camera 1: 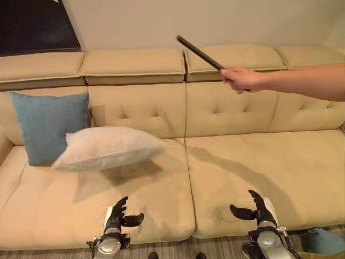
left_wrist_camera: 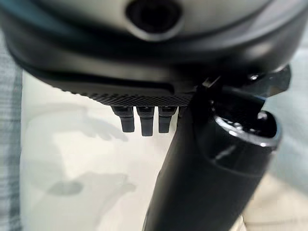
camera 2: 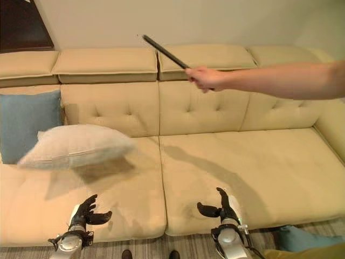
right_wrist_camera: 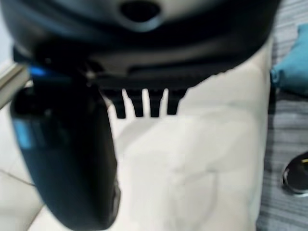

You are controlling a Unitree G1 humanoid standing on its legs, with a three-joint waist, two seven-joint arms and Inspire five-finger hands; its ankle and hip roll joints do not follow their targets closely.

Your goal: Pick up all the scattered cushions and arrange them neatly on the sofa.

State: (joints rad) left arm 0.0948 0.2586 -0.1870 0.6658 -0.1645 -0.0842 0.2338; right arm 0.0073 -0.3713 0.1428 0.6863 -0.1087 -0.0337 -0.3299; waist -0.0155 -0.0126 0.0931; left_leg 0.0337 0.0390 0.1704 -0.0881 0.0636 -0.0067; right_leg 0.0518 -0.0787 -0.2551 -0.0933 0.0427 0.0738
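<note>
Both hands — left hand (camera 1: 119,214), right hand (camera 1: 257,209) — spread, empty; pale cushion (camera 1: 108,148) above sofa (camera 1: 242,162).

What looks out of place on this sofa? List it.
The light cushion hangs blurred above the left seat, its shadow beneath it, touching neither hand. A person's hand reaches in holding a black stick. A teal cushion lies on the floor by the sofa's right end.
</note>
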